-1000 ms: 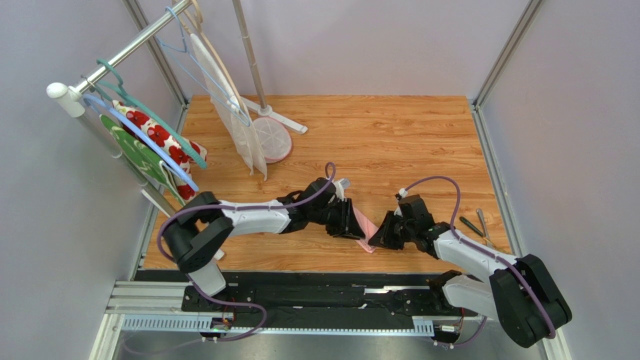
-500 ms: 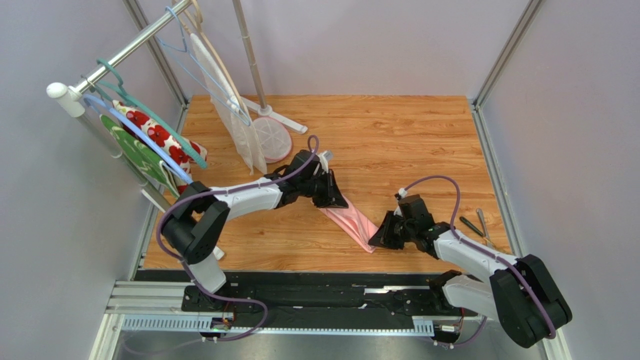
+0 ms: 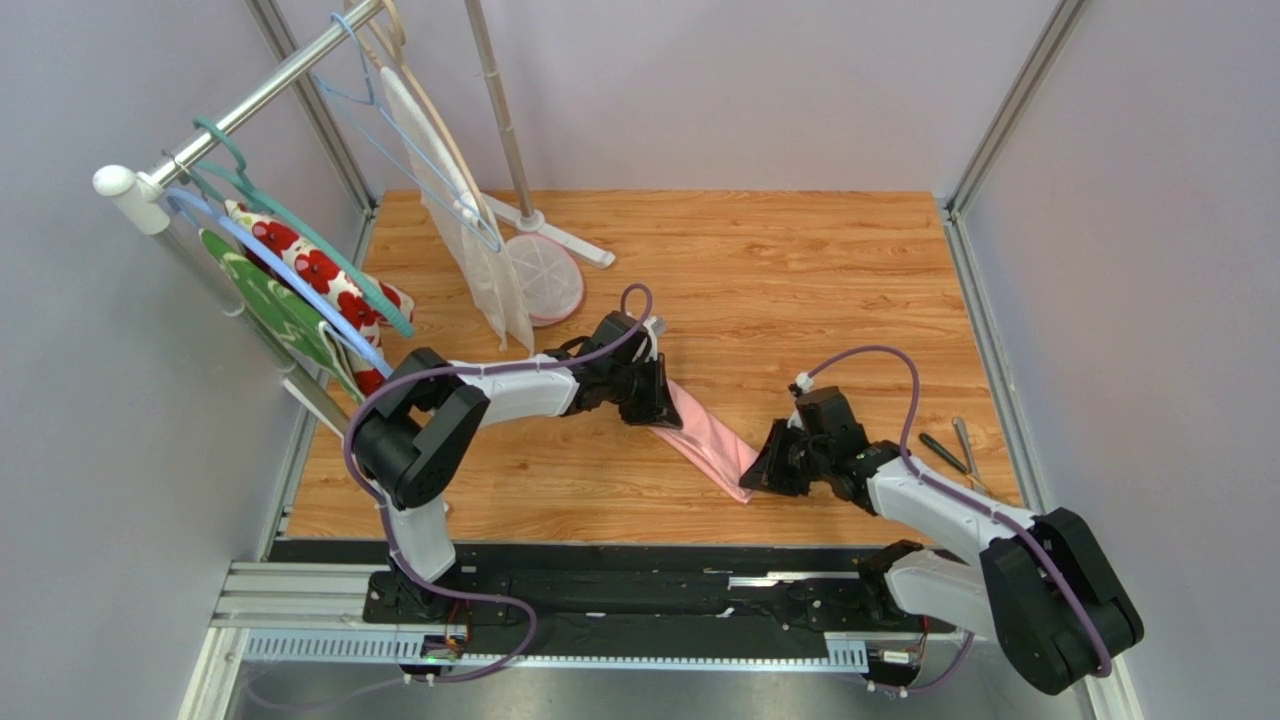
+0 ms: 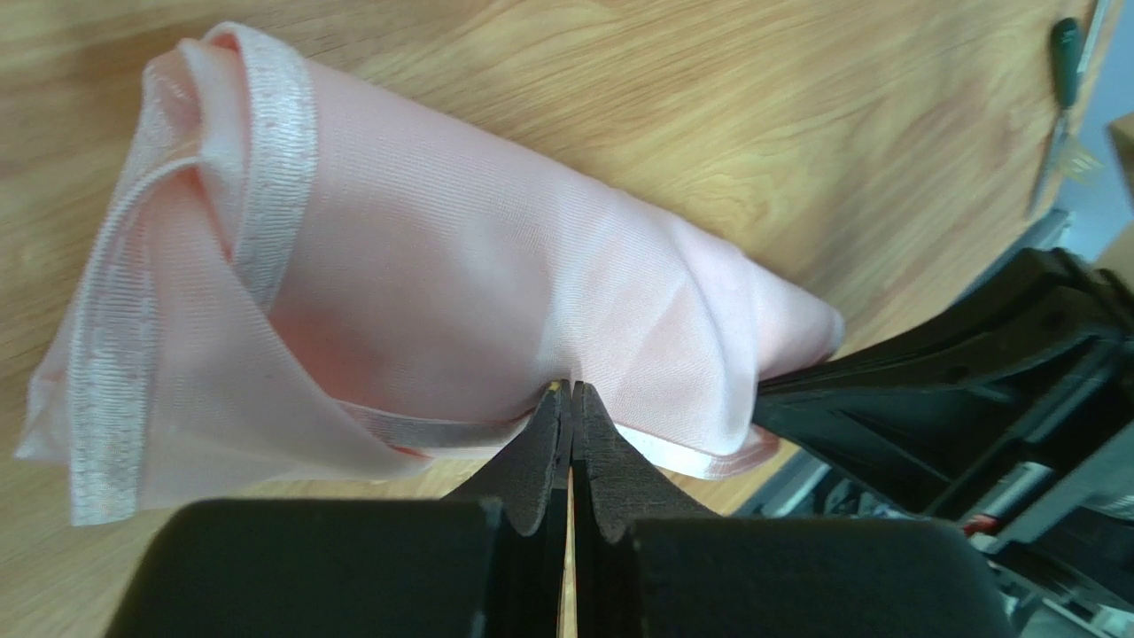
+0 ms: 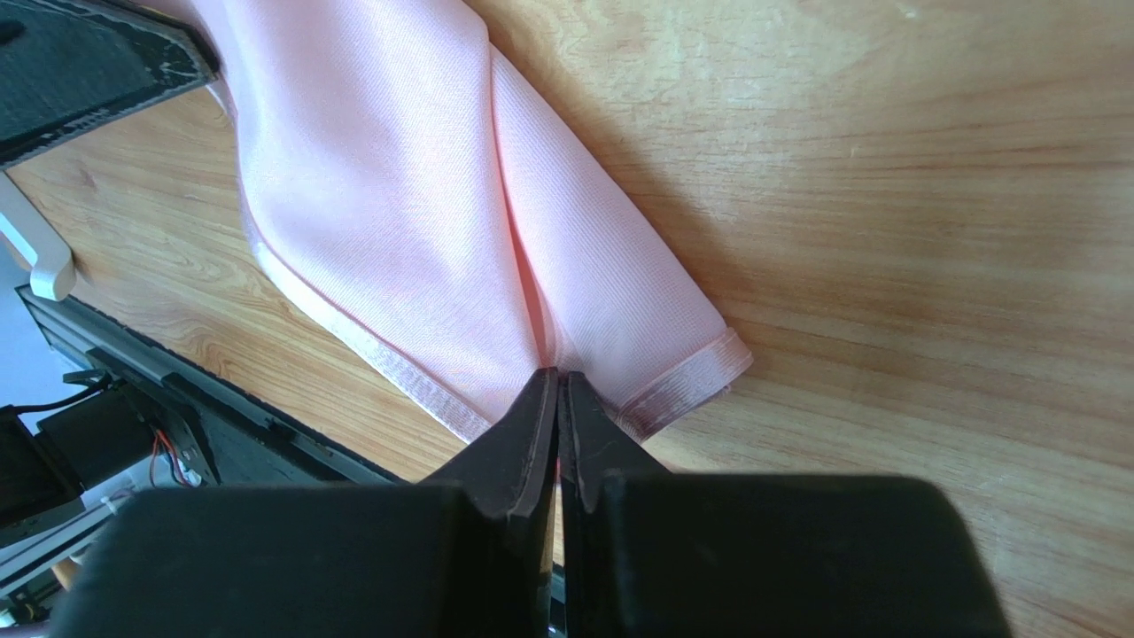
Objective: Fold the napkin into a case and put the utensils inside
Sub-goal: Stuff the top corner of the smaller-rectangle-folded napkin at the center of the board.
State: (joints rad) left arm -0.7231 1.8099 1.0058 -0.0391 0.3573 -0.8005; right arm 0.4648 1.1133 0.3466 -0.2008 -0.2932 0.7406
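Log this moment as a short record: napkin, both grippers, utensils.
napkin: pink, folded into a narrow band, stretched diagonally between the grippers
left gripper: shut at the napkin's long edge, partway along
right gripper: shut on the napkin's near end
utensils: on the table by its right edge, apart from the napkin
stage: utensils not yet inside

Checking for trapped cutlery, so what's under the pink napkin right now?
Only bare wooden table shows beneath the napkin, pinched at one end by the right end effector, with the left end effector shut partway along its long edge. The utensils lie apart near the table's right edge. Inside the folds is covered, unseen.
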